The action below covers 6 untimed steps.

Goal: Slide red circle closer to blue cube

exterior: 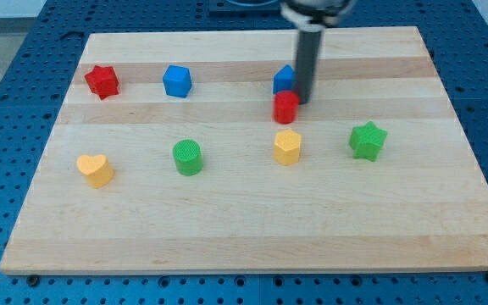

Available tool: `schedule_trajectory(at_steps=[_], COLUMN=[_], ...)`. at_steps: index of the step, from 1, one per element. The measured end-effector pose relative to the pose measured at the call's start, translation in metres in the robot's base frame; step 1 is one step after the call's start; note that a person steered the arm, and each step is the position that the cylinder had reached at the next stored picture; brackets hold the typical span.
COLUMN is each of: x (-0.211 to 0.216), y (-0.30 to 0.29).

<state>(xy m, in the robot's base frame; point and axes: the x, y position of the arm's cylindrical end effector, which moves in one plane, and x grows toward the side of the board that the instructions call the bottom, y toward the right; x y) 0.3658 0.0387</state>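
Note:
The red circle [285, 107] stands right of the board's middle, in its upper half. The blue cube [177, 80] sits well to its left, a little higher in the view. My tip [302, 102] is down on the board, right against the red circle's upper right side. A second blue block [283, 80] sits just above the red circle; the rod hides its right part, so I cannot tell its shape.
A red star [102, 80] lies left of the blue cube. Along the lower row stand a yellow heart [96, 169], a green circle [187, 157], a yellow hexagon [287, 146] just below the red circle, and a green star [368, 140]. The wooden board [252, 237] ends on all sides.

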Motion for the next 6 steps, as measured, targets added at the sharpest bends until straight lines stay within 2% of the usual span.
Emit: schedule_trajectory(at_steps=[1,3,4,5,6], x=[0.006,0.006,0.022,0.043,0.051], y=[-0.026,0.039,0.041,0.007,-0.057])
